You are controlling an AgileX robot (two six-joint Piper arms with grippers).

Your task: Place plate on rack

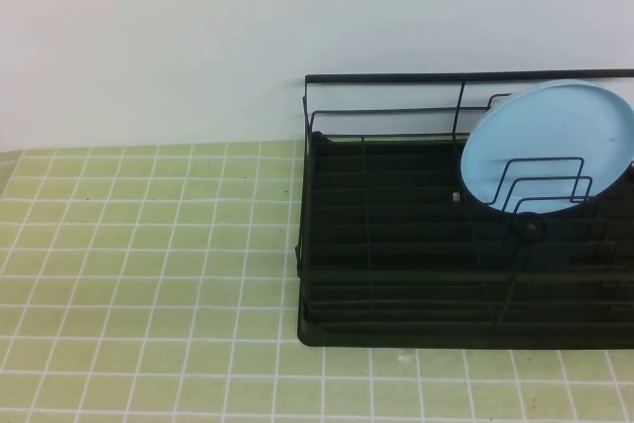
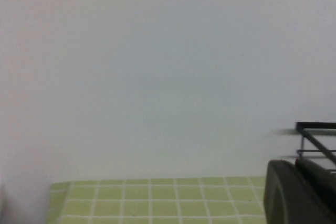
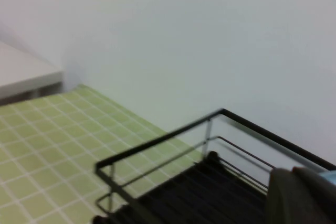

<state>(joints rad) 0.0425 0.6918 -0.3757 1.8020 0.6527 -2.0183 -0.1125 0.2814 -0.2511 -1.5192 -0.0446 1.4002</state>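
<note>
Even, bright, washed-out light; soft focus throughout, the wrist views blurriest.

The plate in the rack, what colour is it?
Light blue. The plate shows best in the high view, leaning in the black rack. Neither pincer is in view.

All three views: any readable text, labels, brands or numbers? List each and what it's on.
None readable in any view.
The plate is plain light blue, with no print or mark, and leans in the rack.
The rack is bare black wire and tray, with no label showing.
The green tiled tabletop and the white wall carry no writing.
Neither the left gripper nor the right gripper is in view.
</note>
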